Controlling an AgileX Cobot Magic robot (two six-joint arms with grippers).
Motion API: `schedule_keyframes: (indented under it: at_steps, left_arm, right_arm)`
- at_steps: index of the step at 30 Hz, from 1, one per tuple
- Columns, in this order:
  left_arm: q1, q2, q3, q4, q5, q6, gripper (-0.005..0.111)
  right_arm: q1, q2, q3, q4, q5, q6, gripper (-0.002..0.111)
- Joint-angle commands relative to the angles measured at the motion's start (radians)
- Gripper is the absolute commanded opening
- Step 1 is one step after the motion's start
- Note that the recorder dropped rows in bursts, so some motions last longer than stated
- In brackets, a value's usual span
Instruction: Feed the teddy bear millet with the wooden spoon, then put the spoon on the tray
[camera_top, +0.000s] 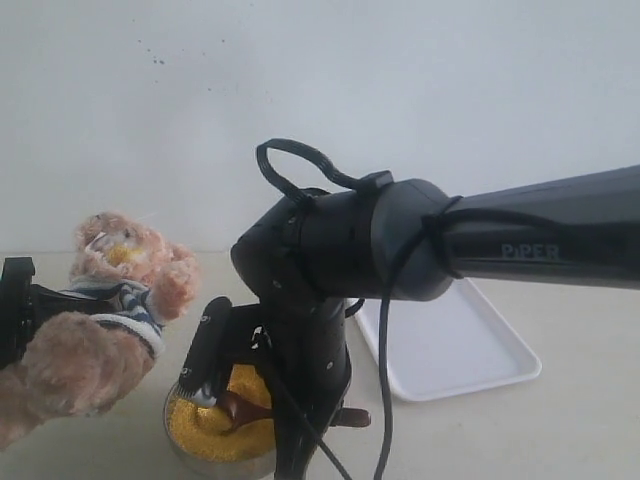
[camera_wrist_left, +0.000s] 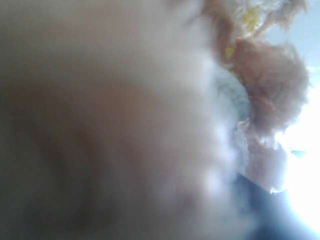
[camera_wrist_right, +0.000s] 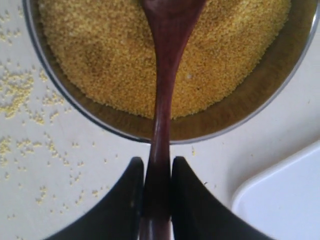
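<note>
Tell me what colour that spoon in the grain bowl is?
The wooden spoon is dark reddish-brown, clearest in the right wrist view.

Pale beige counter (camera_top: 570, 430) running back to a plain off-white wall (camera_top: 420, 80) along its far edge. A few dark specks (camera_top: 155, 57) showing on the wall above the far-left corner. Round metal bowl (camera_wrist_right: 245, 105) sitting well forward of the far edge, left of centre.

The pale table (camera_top: 580, 430) carries the metal bowl (camera_wrist_right: 240, 115), the white tray (camera_top: 450, 345) and scattered millet grains (camera_wrist_right: 17, 90).
</note>
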Motion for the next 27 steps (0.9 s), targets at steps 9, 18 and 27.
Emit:
schedule_keyframes:
  at_steps: [9, 18, 27]
  left_arm:
    - [0.001, -0.001, -0.005, -0.017, -0.012, 0.027, 0.004]
    - [0.001, -0.001, -0.005, -0.017, -0.012, 0.040, 0.004]
    - [0.001, -0.001, -0.005, -0.017, 0.046, 0.039, 0.004]
  right_arm:
    - [-0.120, -0.051, -0.004, 0.131, -0.007, -0.020, 0.000]
    - [-0.186, -0.093, -0.004, 0.281, 0.078, -0.084, 0.000]
    - [-0.257, -0.094, -0.004, 0.528, 0.185, -0.152, 0.000]
